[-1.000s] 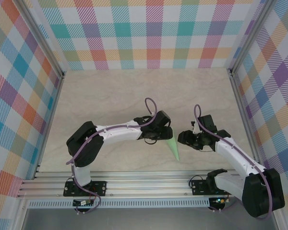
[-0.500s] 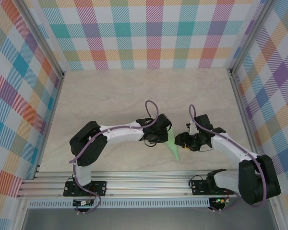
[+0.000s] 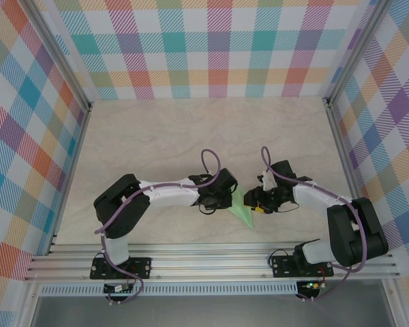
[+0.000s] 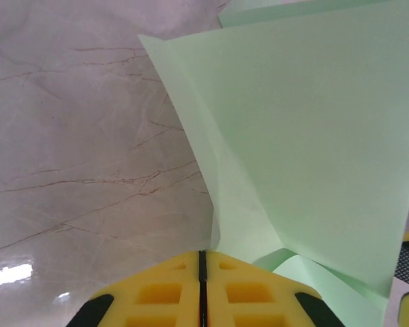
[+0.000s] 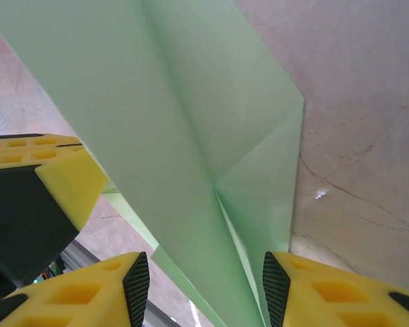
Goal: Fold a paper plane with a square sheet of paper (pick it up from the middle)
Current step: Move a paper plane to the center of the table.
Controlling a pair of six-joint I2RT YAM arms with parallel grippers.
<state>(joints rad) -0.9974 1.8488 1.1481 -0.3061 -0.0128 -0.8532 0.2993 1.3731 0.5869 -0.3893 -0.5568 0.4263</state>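
The pale mint-green paper plane [image 3: 244, 212], a slim folded dart of thin paper, sits near the front middle of the beige marble-veined surface [image 3: 191, 129], its point aimed at the near edge and its wide end tucked under the left gripper [image 3: 226, 201]. From the left wrist, the yellow jaws are pressed together and the paper's [image 4: 307, 122] folded edge runs right down into their tips, so they look clamped on it. The right gripper [image 3: 255, 204] comes in from the other side; its jaws stand apart, straddling the plane's [image 5: 177, 102] centre crease. Purple cables [image 3: 208, 155] arch over both white arms. Bright plaid walls [image 3: 218, 48] enclose the surface on three sides, and an aluminium rail [image 3: 204, 262] runs along the front.
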